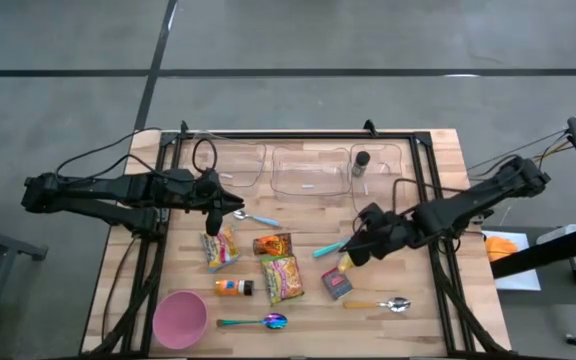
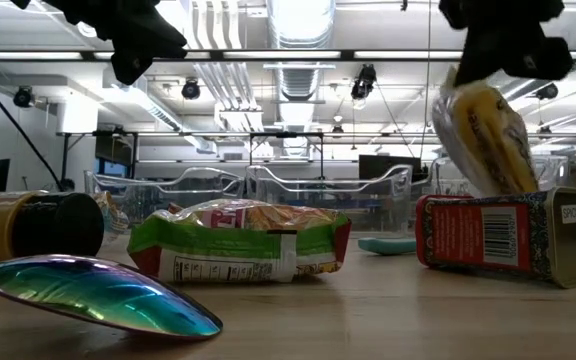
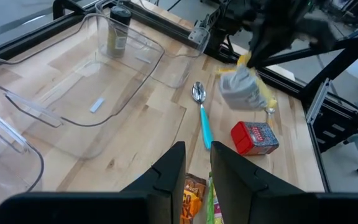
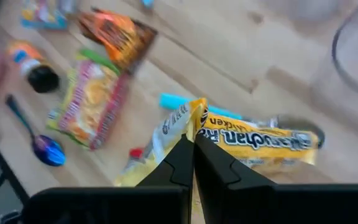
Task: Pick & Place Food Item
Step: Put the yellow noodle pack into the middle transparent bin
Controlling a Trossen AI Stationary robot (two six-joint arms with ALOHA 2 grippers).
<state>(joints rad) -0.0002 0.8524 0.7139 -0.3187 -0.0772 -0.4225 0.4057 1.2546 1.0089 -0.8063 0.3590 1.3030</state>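
A yellow noodle packet [image 4: 260, 140] hangs in the air with my right gripper [image 4: 193, 146] shut on it, at the table's right middle. In the high view the packet [image 1: 348, 262] is just below the gripper [image 1: 360, 250]. In the low view it [image 2: 483, 135] dangles above a red spice tin [image 2: 498, 235]. My left gripper [image 3: 194, 165] hovers open over the table's left middle [image 1: 214, 222], with nothing between its fingers. Three clear bins [image 1: 308, 170] stand in a row along the far edge. My right gripper pinches the yellow packet between its two fingers at a creased part of the wrapper's edge [image 4: 197, 118]; the wrapper bends away to both sides of the fingers. The fingers slant downward onto it. The packet hangs tilted below them [image 2: 488, 150], lifted clear of the table.
On the table lie a green noodle packet [image 1: 283, 278], an orange snack bag [image 1: 273, 243], another packet [image 1: 221, 248], an orange bottle [image 1: 234, 287], the red tin [image 1: 336, 283], a pink bowl [image 1: 180, 318] and four spoons [image 1: 268, 321]. A dark-lidded jar [image 1: 361, 162] stands in the right bin.
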